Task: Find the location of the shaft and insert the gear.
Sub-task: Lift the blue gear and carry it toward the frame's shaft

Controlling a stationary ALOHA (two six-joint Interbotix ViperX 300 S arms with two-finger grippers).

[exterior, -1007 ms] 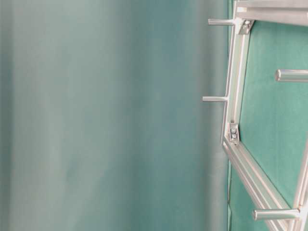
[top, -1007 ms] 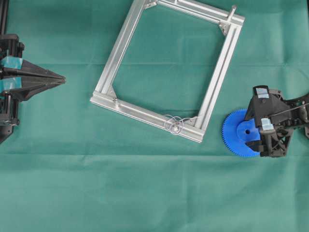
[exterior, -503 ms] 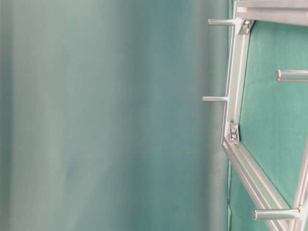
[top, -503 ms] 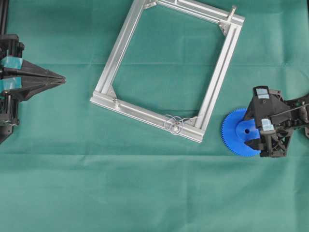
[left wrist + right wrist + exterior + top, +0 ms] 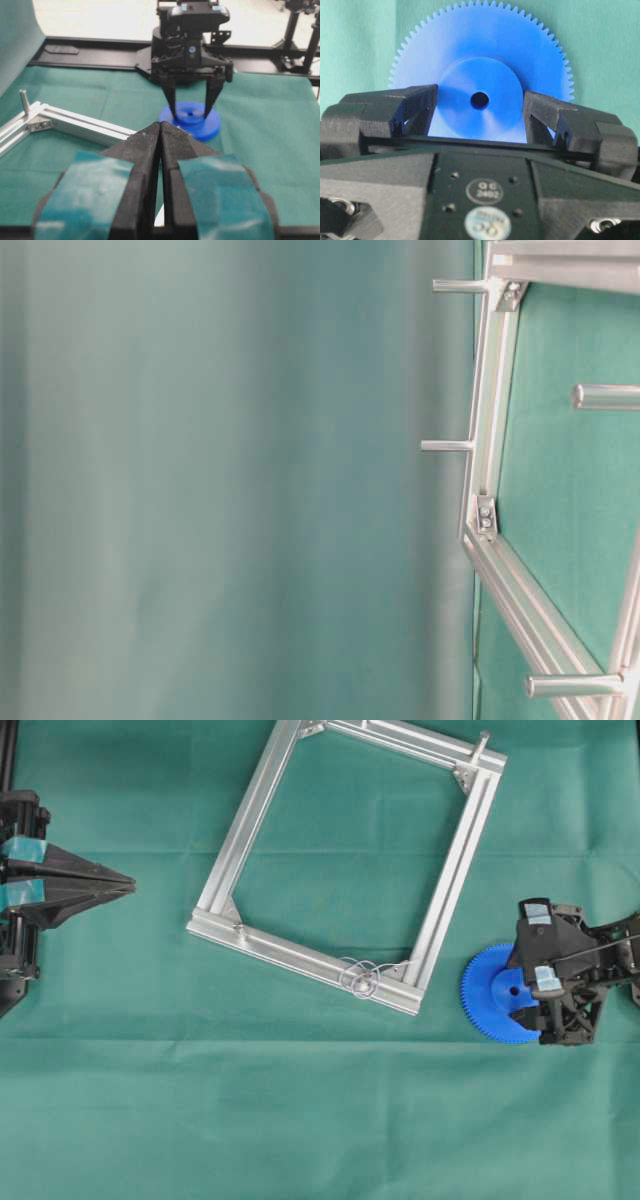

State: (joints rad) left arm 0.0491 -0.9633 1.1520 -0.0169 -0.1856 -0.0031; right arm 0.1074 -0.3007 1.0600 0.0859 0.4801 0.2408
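While the gear [image 5: 497,993] lies flat on the green cloth [image 5: 300,1120], just right of the aluminium frame [image 5: 455,870], the right gripper [image 5: 480,107] straddles its raised hub [image 5: 480,97]. Its fingers [image 5: 415,107] press both sides of the hub, gripping it. The left gripper [image 5: 160,137] sits closed and empty, well apart.

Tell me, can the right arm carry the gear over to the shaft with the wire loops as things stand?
Probably yes. The right gripper is shut on the gear by its hub, and only bare green cloth and a frame corner lie between it and the shaft. The left gripper sits shut, far off.
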